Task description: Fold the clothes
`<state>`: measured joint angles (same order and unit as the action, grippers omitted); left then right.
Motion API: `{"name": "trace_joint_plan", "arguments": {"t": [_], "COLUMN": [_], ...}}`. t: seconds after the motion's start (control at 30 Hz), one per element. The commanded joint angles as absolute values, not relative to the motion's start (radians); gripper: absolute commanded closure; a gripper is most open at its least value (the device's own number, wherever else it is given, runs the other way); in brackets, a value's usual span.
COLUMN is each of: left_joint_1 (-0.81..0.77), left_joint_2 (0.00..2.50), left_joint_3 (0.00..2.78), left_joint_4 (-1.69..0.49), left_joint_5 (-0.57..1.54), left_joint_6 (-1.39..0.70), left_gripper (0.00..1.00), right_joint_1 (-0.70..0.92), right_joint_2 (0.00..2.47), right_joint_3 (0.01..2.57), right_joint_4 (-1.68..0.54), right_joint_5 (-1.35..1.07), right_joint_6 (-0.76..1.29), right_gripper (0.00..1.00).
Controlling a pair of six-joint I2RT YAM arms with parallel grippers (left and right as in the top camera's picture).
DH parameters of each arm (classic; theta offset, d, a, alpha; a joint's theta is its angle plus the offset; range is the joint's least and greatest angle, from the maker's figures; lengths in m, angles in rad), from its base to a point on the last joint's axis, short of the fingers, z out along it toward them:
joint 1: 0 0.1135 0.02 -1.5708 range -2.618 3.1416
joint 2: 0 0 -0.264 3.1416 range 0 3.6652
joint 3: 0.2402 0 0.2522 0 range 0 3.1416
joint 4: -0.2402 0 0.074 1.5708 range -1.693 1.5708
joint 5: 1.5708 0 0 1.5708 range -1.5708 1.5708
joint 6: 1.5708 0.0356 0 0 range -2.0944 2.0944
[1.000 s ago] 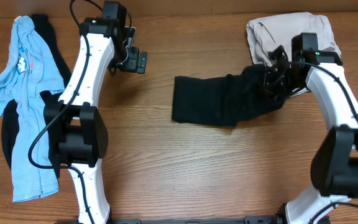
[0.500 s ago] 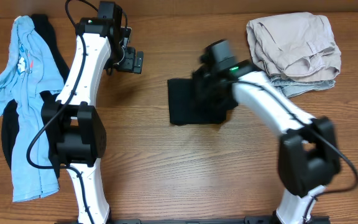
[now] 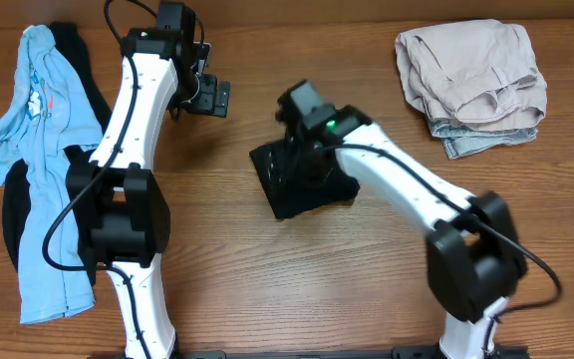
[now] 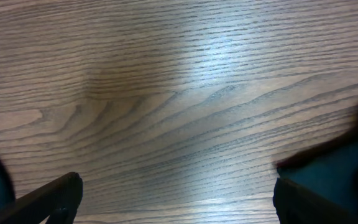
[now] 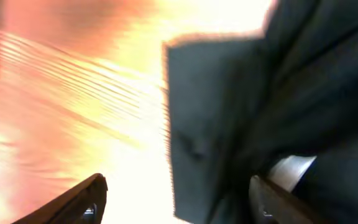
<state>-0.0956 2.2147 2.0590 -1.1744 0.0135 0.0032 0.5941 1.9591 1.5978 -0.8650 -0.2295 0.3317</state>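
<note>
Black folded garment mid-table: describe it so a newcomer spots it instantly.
On the wooden table, look near the centre, under the white right arm. The black garment lies there as a compact dark square, unlike the crumpled beige pile at far right and the sprawled light-blue shirt at left.

A plain black garment (image 3: 302,184) is seen. A light blue shirt (image 3: 38,150) is marked with a small red-and-white print, over a second black piece (image 3: 13,214). Beige clothes (image 3: 471,70) are plain. The desk (image 3: 267,289) is brown, wood-grained.
</note>
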Motion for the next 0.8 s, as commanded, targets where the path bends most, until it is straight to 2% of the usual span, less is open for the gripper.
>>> {"name": "trace_joint_plan", "arguments": {"t": [0.0, 0.23, 0.53, 0.6, 0.77], "left_joint_1": [-0.090, -0.090, -0.090, -0.090, -0.090], "left_joint_2": [2.221, 2.221, 2.221, 2.221, 2.221], "left_joint_3": [2.077, 2.077, 2.077, 2.077, 2.077], "left_joint_4": [-1.168, -1.155, -1.148, -1.148, -1.149], "left_joint_5": [0.004, 0.004, 0.004, 0.004, 0.004], "left_joint_6": [0.023, 0.023, 0.023, 0.023, 0.023], "left_gripper": [0.00, 0.00, 0.00, 0.00, 0.00], "right_joint_1": [0.566, 0.539, 0.538, 0.537, 0.537], "right_joint_2": [1.822, 1.815, 1.876, 1.909, 1.994], "right_joint_3": [1.678, 1.655, 1.623, 1.622, 1.622], "right_joint_4": [-0.892, -0.950, -0.906, -0.863, -0.738], "right_joint_5": [-0.256, -0.243, -0.014, -0.012, 0.012], "right_joint_6": [0.307, 0.258, 0.258, 0.258, 0.284], "right_gripper": [0.22, 0.23, 0.24, 0.28, 0.46]}}
